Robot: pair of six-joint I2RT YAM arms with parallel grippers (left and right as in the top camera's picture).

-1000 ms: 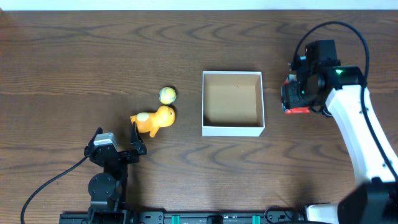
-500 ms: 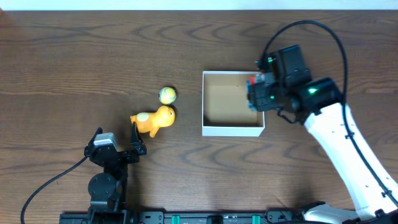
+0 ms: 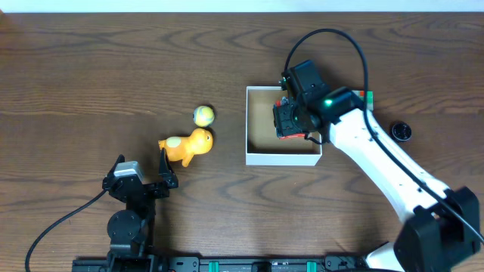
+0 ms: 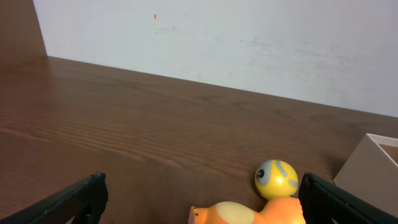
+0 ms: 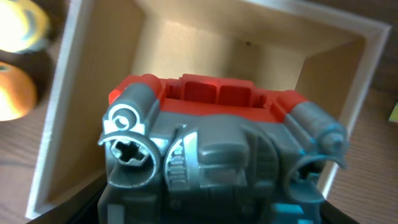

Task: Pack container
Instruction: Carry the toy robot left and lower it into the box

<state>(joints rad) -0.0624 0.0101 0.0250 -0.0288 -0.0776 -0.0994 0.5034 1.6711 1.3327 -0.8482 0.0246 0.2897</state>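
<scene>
The container is a square white-walled box with a brown floor at the table's centre; it also shows in the right wrist view. My right gripper is shut on a red and grey toy vehicle and holds it over the container's right half. In the right wrist view the toy vehicle fills the lower middle of the frame and partly hides the fingers. An orange toy animal and a yellow ball lie left of the container. My left gripper is open and empty, just short of the orange toy and ball.
A small black round object lies right of the container, and a small green piece shows by its far right corner. The white wall stands behind the table's far edge.
My right arm has swung left from the table right of the container to above its inside, carrying the toy vehicle. The black object is now uncovered. The left arm has not moved.
</scene>
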